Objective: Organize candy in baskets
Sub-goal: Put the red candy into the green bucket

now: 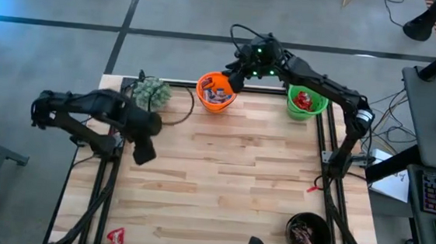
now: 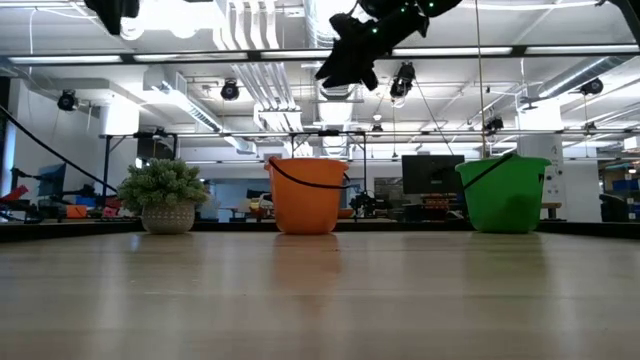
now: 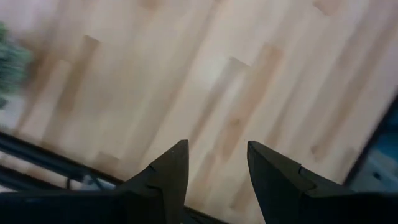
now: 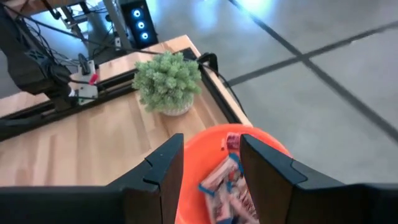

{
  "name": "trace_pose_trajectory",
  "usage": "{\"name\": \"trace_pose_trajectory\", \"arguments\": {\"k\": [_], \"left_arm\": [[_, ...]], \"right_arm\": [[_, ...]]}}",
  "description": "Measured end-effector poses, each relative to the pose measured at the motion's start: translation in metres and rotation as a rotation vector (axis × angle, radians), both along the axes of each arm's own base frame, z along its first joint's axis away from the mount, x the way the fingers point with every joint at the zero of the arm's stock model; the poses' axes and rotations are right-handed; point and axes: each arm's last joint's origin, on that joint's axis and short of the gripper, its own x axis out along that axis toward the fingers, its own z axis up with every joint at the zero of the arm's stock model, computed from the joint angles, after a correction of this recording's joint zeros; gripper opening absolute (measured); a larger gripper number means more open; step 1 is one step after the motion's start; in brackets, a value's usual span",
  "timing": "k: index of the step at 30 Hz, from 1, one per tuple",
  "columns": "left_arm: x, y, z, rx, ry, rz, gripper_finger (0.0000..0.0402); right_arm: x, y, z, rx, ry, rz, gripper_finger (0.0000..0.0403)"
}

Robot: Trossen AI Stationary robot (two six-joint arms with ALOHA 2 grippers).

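— While we log this: candy looks light, flat, crinkly-wrapped, likely slippery; we'd pinch a bar across its narrow sides. Where is it?

— Blue-and-white bars (image 4: 227, 183) lie in the orange basket (image 1: 216, 91), red ones (image 1: 304, 100) in the green basket (image 1: 307, 102), dark ones (image 1: 302, 236) in the black basket (image 1: 308, 234); one red bar (image 1: 116, 237) sits loose at the table's near-left corner.

— Grippers?

— Right gripper (image 4: 211, 165) hangs above the orange basket, fingers parted, nothing between them. Left gripper (image 3: 216, 168) hovers over bare table (image 1: 230, 170) near the plant (image 1: 152, 93), also spread and holding nothing.

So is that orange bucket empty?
No. Looking down past the right gripper, the orange bucket holds several light blue-and-white wrapped candy bars.
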Motion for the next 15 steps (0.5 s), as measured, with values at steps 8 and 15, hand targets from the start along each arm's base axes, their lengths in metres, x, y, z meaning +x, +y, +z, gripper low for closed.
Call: {"name": "trace_pose_trajectory", "arguments": {"k": [8, 15], "left_arm": [[-0.012, -0.047, 0.001, -0.195, 0.050, -0.126, 0.0146], [-0.032, -0.087, 0.001, -0.259, 0.111, -0.162, 0.0146]], "right_arm": [[-0.021, 0.017, 0.024, 0.080, -0.019, -0.034, 0.0148], [-0.034, 0.040, 0.043, 0.151, -0.047, -0.039, 0.0148]]}}
